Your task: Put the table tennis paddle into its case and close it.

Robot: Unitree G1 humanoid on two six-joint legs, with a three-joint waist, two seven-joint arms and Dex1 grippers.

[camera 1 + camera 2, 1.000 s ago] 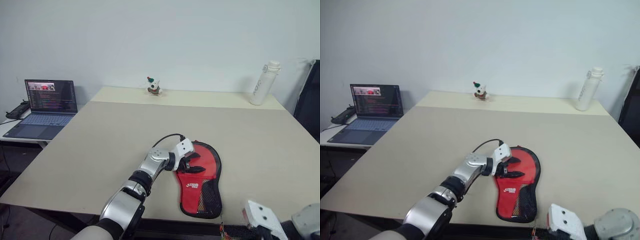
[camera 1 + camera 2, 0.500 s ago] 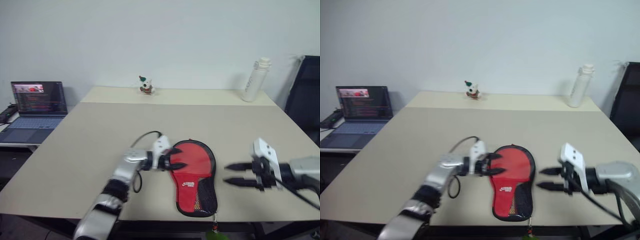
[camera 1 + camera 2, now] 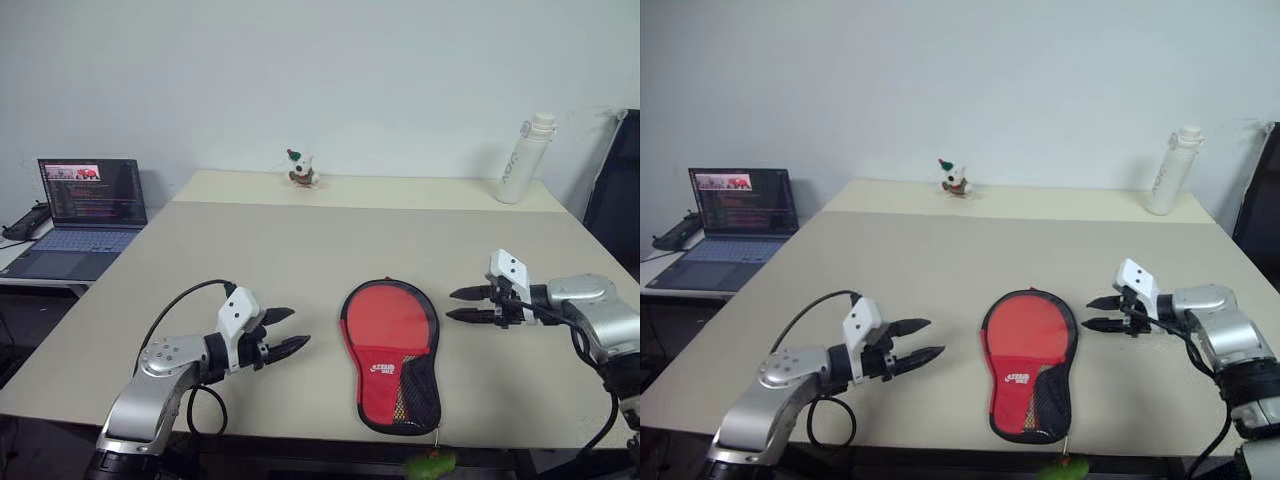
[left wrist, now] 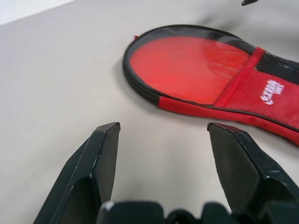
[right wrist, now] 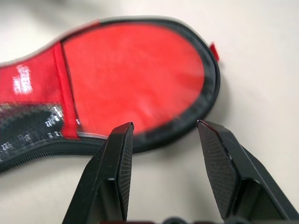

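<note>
The red-and-black case [image 3: 391, 352] lay flat near the front edge of the beige bench [image 3: 300, 250], between the left hand [image 3: 282, 334] and right hand [image 3: 462, 304], both spread open and empty. Whether the paddle sat inside could not be told. A grip on the soft fabric alone could drag the case off the edge. A laptop [image 3: 85, 215], figurine [image 3: 300, 169] and bottle [image 3: 525, 160] stood behind, before a pale wall.

A red case [image 3: 389, 335] with a black rim, a white logo and a black mesh pocket lies on a pale beige bench [image 3: 250, 270]. Both claws — left claw [image 3: 282, 333], right claw [image 3: 462, 304] — have black fingers on white housings. A white bottle [image 3: 524, 158] stands at the far right corner.
</note>
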